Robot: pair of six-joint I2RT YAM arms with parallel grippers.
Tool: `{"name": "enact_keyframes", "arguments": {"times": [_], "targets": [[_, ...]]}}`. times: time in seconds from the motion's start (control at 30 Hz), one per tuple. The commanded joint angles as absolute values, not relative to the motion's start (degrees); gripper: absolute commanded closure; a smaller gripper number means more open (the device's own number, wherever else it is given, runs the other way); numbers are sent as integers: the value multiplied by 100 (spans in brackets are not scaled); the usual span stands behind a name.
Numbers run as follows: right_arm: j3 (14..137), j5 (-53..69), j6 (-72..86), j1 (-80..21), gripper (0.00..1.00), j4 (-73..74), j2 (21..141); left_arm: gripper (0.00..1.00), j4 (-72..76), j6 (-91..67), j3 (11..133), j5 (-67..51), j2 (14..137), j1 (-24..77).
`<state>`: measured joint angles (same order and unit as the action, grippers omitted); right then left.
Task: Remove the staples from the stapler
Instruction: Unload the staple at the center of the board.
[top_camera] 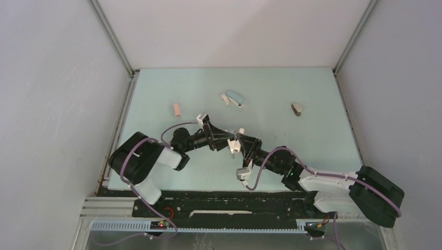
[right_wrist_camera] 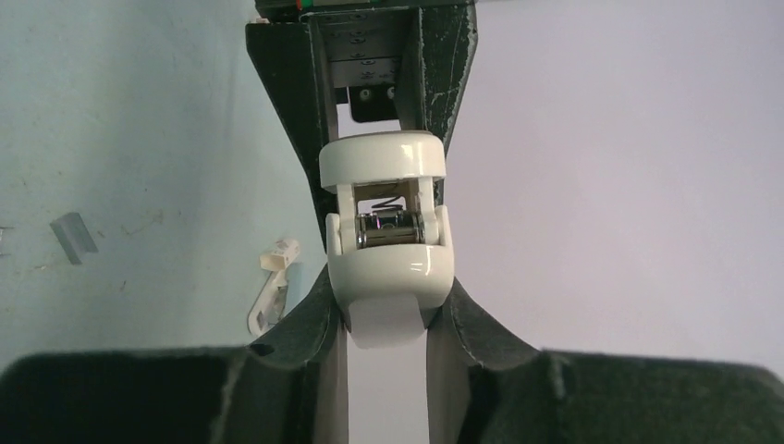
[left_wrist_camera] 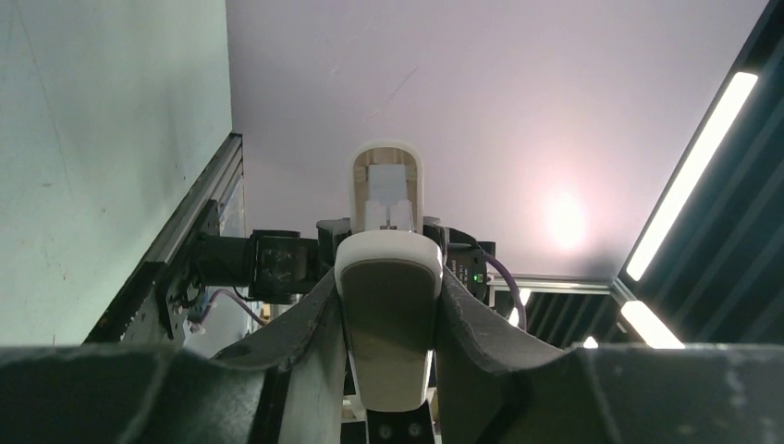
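Two arms bent inward, meeting gripper to gripper in the middle.
The left arm [top_camera: 151, 159] lies low and stretches toward the right. The right arm [top_camera: 323, 182] folds in toward the left, so the two wrists face each other nose to nose. The left gripper [top_camera: 224, 137] has its dark fingers [left_wrist_camera: 310, 324] pressed on either side of a white stapler [left_wrist_camera: 388, 277]. The right gripper [top_camera: 242, 147] hugs the other end, fingers [right_wrist_camera: 319, 296] snug against both flanks.
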<state>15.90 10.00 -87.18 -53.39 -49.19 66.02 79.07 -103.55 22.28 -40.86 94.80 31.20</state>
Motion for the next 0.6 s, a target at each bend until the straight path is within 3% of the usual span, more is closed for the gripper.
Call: {"name": "enact_keyframes", "arguments": {"times": [0.0,0.13,0.3,0.37,0.4,0.43,0.57], "targets": [[1550,1002,-9006,-5415,89,-5211,6542,94,8395,-10392,2443,-4234,9551,3189],[1498,1009,-8908,-5410,97,-5032,6457,56,8436,-10370,2468,-4214,9554,3190],[1494,1037,-8404,-5326,100,-4676,6131,33,8526,-10274,2389,-4263,9547,3135],[1507,1052,-8215,-5278,100,-4516,6012,21,8534,-10188,2292,-4263,9534,3098],[1510,1062,-8115,-5248,100,-4441,5952,7,8534,-10146,2234,-4263,9534,3080],[1519,1075,-8027,-5213,100,-4345,5912,1,8546,-10113,2156,-4269,9530,3063],[1654,1113,-7611,-5079,100,-4047,5801,0,8569,-9901,1937,-4267,9519,2955]]}}
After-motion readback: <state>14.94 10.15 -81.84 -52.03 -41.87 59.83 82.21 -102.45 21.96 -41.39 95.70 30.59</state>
